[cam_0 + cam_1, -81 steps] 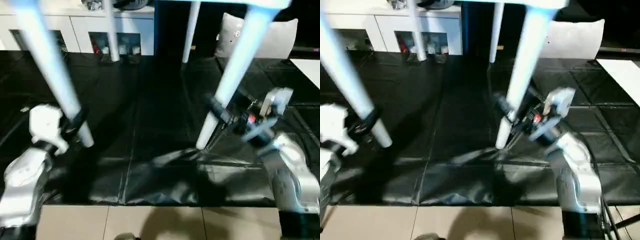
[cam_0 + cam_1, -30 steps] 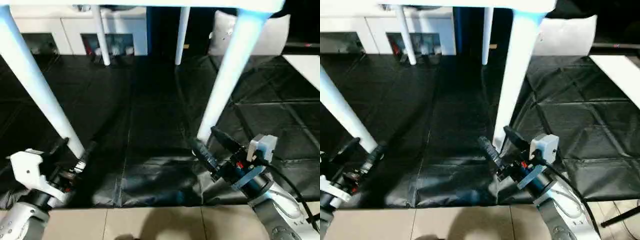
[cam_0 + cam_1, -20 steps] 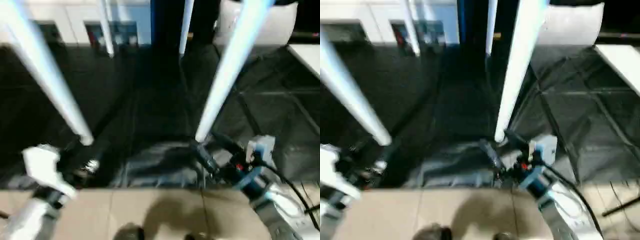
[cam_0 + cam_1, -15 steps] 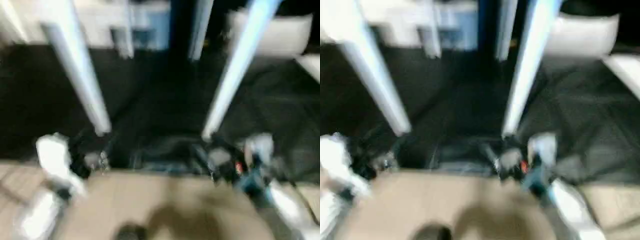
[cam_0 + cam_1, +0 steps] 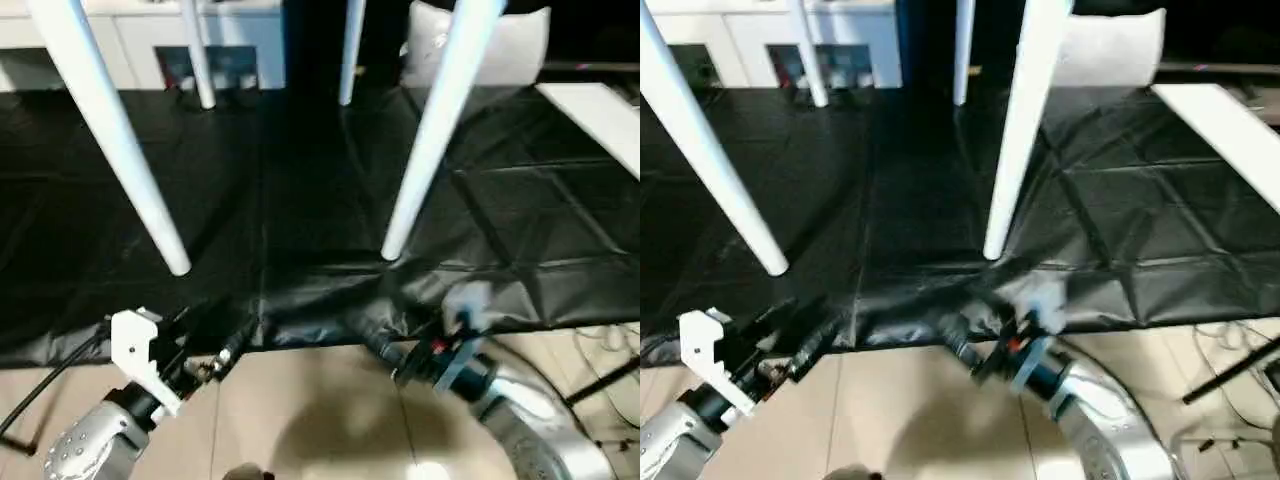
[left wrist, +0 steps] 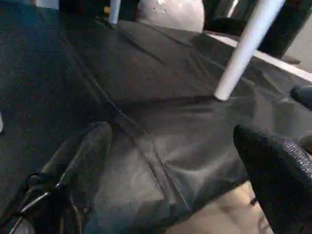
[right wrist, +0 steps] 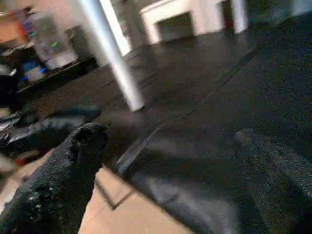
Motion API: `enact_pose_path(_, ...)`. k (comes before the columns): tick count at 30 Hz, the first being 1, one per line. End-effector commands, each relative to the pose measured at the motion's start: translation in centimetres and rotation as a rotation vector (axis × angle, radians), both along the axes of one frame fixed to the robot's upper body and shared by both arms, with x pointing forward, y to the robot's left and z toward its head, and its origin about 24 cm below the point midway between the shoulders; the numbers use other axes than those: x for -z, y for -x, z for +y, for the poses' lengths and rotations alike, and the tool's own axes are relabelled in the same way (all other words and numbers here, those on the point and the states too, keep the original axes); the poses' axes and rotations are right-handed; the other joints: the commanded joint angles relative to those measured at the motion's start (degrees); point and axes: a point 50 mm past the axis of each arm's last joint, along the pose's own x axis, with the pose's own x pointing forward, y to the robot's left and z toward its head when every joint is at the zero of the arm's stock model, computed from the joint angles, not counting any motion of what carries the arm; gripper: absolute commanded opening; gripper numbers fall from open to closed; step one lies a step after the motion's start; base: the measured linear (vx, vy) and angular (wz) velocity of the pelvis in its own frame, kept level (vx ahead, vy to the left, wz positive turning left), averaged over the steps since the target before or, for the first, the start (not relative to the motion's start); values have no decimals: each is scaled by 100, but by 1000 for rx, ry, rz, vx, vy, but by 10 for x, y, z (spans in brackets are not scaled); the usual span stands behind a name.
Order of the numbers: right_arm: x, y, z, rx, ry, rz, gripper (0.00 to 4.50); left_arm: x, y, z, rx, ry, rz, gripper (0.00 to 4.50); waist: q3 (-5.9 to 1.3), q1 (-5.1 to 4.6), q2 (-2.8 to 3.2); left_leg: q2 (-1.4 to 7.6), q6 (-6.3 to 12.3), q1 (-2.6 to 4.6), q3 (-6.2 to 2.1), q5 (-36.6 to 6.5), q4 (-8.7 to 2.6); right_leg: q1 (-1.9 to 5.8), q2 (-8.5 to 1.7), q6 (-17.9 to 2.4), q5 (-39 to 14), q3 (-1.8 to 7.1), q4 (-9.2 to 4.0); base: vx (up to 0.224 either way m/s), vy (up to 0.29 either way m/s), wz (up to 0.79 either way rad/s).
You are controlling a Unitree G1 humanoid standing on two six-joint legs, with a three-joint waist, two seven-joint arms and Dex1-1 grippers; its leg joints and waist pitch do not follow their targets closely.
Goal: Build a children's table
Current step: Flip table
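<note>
The table stands upright on the black mat, its four white legs planted — near-left leg and near-right leg slant up and away from their feet, long axes steep, not lying flat. Both grippers sit low at the mat's front edge, short of those feet and touching nothing. The left gripper has its jaws spread wide and empty; the right gripper likewise gapes empty. Each is nearer its own side's leg — a forward reach would meet it.
</note>
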Motion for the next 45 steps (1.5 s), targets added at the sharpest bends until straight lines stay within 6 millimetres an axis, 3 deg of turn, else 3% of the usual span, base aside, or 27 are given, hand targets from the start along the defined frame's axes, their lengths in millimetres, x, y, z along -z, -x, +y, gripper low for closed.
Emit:
enact_pose_path(1,0,2,2,-67,15,-22,450,2,5,-4,59,9,7,447,-189,45,30,488,688,79,-178,-476,-537,38,-527,-1130,1676,249,-359,0,0,0)
enact_pose_path(3,1,4,2,-114,23,-23,450,2,12,-10,121,20,16,447,-206,92,-5,495,788,82,-165,-419,-521,43,-532,-1155,1730,255,-356,0,0,0)
enact_pose_path(4,5,6,2,-148,43,-24,450,3,15,-13,156,24,19,447,-204,120,31,498,858,55,-171,-361,-517,52,-550,-1152,1782,253,-340,0,0,0)
enact_pose_path(7,14,11,1,-227,97,-17,450,8,24,-18,236,33,53,447,-187,129,-14,513,890,64,-147,-446,-530,17,-531,-1203,1655,259,-344,0,0,0)
enact_pose_path(8,16,14,0,-259,109,-11,450,8,29,-20,272,34,65,447,-181,134,4,515,879,69,-149,-504,-539,11,-532,-1226,1573,259,-350,0,0,0)
enact_pose_path(9,20,17,0,-301,123,2,450,10,38,-23,340,28,99,447,-150,131,-82,520,890,55,-137,-657,-562,12,-529,-1252,1375,265,-373,0,0,0)
enact_pose_path(10,21,17,0,-312,125,6,450,11,40,-23,359,25,108,447,-146,146,-34,524,875,69,-141,-795,-580,1,-529,-1272,1131,267,-381,0,0,0)
enact_pose_path(11,25,18,0,-332,144,10,450,13,45,-23,384,15,135,447,-104,123,-96,530,847,56,-130,-932,-610,-18,-526,-1300,912,278,-406,0,0,0)
enact_pose_path(12,29,19,0,-344,161,13,450,15,48,-22,396,2,155,447,-111,128,-103,534,830,58,-124,-944,-603,-20,-536,-1322,855,280,-398,0,0,0)
enact_pose_path(13,33,20,1,-359,183,16,450,20,52,-21,403,-18,182,447,-82,124,-68,528,717,69,-120,-1133,-639,-43,-519,-1358,527,289,-424,0,0,0)
enact_pose_path(16,44,23,2,-385,219,33,450,33,57,-16,401,-61,235,447,-45,114,-78,529,600,66,-115,-1287,-661,-62,-526,-1374,314,311,-448,0,0,0)
enact_pose_path(17,60,26,2,-394,246,76,450,52,60,-13,375,-103,309,447,-20,103,-56,521,472,64,-94,-1415,-681,-77,-539,-1359,97,340,-469,0,0,0)
enact_pose_path(18,61,27,2,-394,248,78,450,53,60,-12,371,-106,314,447,-19,90,-84,509,420,74,-72,-1453,-684,-86,-536,-1364,17,353,-483,0,0,0)
enact_pose_path(19,72,29,1,-391,281,105,450,65,58,-10,333,-176,346,447,-10,110,-61,528,335,89,-64,-1513,-688,-106,-554,-1360,-64,381,-494,0,0,0)
enact_pose_path(21,79,30,1,-381,303,122,450,71,57,-9,318,-218,352,447,-31,106,-75,544,341,95,-64,-1349,-684,-86,-550,-1382,264,391,-474,0,0,0)
enact_pose_path(22,118,31,-1,-267,414,275,450,111,49,-6,168,-286,564,447,-66,74,-44,516,335,142,-45,-1186,-663,-119,-530,-1506,667,373,-417,0,0,0)
enact_pose_path(23,118,31,-1,-267,414,275,450,111,49,-6,168,-286,564,447,-40,56,-39,499,309,140,-42,-1200,-670,-145,-540,-1600,618,379,-413,0,0,0)
enact_pose_path(24,135,33,-1,-205,472,353,450,130,43,-8,90,-287,658,447,-67,79,-33,508,248,152,-19,-1101,-640,-133,-575,-1731,696,393,-415,0,0,0)
enact_pose_path(25,150,34,0,-117,507,436,450,146,32,-11,-28,-264,714,447,-107,110,2,522,298,116,-34,-827,-622,-71,-594,-1773,1027,386,-379,0,0,0)
enact_pose_path(27,155,35,0,-88,520,467,450,150,29,-12,-60,-250,730,447,-108,80,-39,501,388,116,-2,-669,-592,-90,-586,-1858,1362,386,-364,0,0,0)
enact_pose_path(28,166,35,-3,2,596,518,450,158,24,-13,-130,-237,772,447,-133,88,-52,507,446,101,-13,-571,-582,-46,-610,-1856,1518,383,-357,0,0,0)
enact_pose_path(30,184,39,-13,178,728,642,450,176,23,-13,-228,-312,899,447,-190,79,71,488,605,88,-34,-33,-503,-53,-604,-1866,2439,350,-256,0,0,0)
enact_pose_path(32,187,41,-15,215,733,677,450,179,25,-13,-227,-346,919,447,-158,63,18,525,709,65,-19,-300,-536,-43,-636,-1822,2371,350,-288,0,0,0)
enact_pose_path(35,201,54,-27,442,739,861,450,189,30,-21,-215,-417,985,447,-170,70,63,577,704,89,-16,-692,-563,-56,-666,-1856,1989,369,-306,0,0,0)
enact_pose_path(37,202,55,-28,460,740,880,450,190,29,-21,-231,-406,993,447,-151,82,58,595,660,88,-2,-887,-595,-69,-660,-1955,1657,368,-329,0,0,0)
enact_pose_path(41,202,51,-30,521,761,856,450,193,26,-27,-301,-396,1013,447,-160,108,77,612,697,65,18,-906,-610,-77,-675,-1894,1344,367,-354,0,0,0)
enact_pose_path(45,203,51,-32,562,733,895,450,196,28,-35,-320,-367,1009,447,-185,112,61,624,779,57,37,-738,-595,-78,-695,-1869,1562,376,-340,0,0,0)
